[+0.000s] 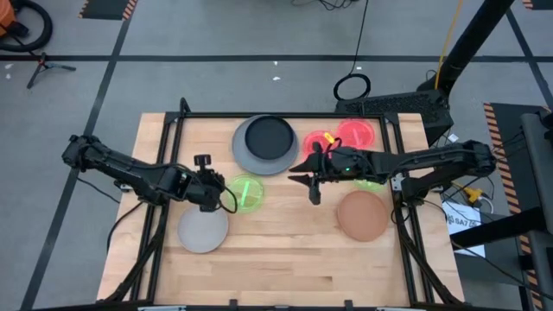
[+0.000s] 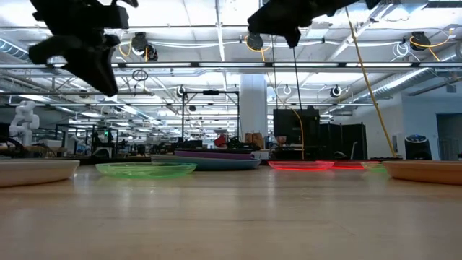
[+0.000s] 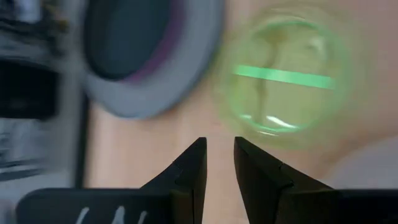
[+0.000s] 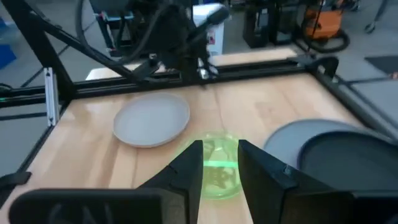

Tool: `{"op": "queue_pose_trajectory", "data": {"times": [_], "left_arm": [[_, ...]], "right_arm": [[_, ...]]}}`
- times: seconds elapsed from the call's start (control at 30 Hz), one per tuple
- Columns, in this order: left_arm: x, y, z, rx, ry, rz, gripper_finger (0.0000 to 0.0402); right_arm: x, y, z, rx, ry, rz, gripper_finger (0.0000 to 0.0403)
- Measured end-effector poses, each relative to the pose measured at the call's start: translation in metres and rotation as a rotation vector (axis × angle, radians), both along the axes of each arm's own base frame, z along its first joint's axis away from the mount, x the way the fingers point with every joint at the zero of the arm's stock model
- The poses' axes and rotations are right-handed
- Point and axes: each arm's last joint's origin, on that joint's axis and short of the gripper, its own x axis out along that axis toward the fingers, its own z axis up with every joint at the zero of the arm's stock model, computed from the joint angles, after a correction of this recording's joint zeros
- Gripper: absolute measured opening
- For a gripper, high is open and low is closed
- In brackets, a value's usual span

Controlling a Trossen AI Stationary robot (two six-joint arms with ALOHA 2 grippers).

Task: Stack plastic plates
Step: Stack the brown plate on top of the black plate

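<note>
Several plastic plates lie flat on the wooden table. A large grey plate (image 1: 251,155) at the far middle carries a purple plate (image 3: 168,46) and a black one (image 1: 268,136). Close to it lie a translucent green plate (image 1: 246,193), a pale grey plate (image 1: 203,231) and a brown plate (image 1: 361,216). Two pink-red plates (image 1: 356,132) rest at the far right, and another green one (image 1: 371,182) shows under the right arm. My left gripper (image 3: 219,155) hovers just left of the green plate, open by a narrow gap and empty. My right gripper (image 4: 221,163) hangs right of the same plate, open and empty.
A black metal frame (image 1: 173,130) borders the table's far, left and right sides. Bare wood (image 1: 285,250) lies along the near edge, between the pale grey and brown plates. Both arms hang well above the tabletop in the low view (image 2: 86,50).
</note>
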Motion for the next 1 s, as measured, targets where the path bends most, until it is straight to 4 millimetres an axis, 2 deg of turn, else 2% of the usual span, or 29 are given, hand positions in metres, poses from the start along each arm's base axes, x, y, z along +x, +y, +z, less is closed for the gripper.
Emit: {"op": "queue_pose_trajectory", "data": {"times": [0.2, 0.47, 0.57, 0.73, 1.0], "left_arm": [[-0.001, 0.004, 0.003, 0.139, -0.04, 0.065, 0.0088], [-0.007, 0.005, 0.001, 0.123, -0.027, 0.139, 0.0088], [-0.008, 0.004, 0.001, 0.112, -0.038, 0.16, 0.0088], [-0.009, 0.002, 0.001, 0.097, -0.056, 0.172, 0.0088], [-0.01, -0.003, 0.001, 0.075, -0.086, 0.187, 0.0088]], "right_arm": [[0.022, 0.009, -0.009, 0.107, 0.15, -0.027, 0.0093], [0.047, 0.03, -0.022, 0.281, 0.587, -0.155, 0.0093], [0.043, 0.04, -0.033, 0.364, 0.798, -0.221, 0.0093], [0.025, 0.06, -0.051, 0.518, 1.102, -0.383, 0.0093], [0.015, 0.084, -0.069, 0.55, 1.238, -0.604, 0.0114]]}}
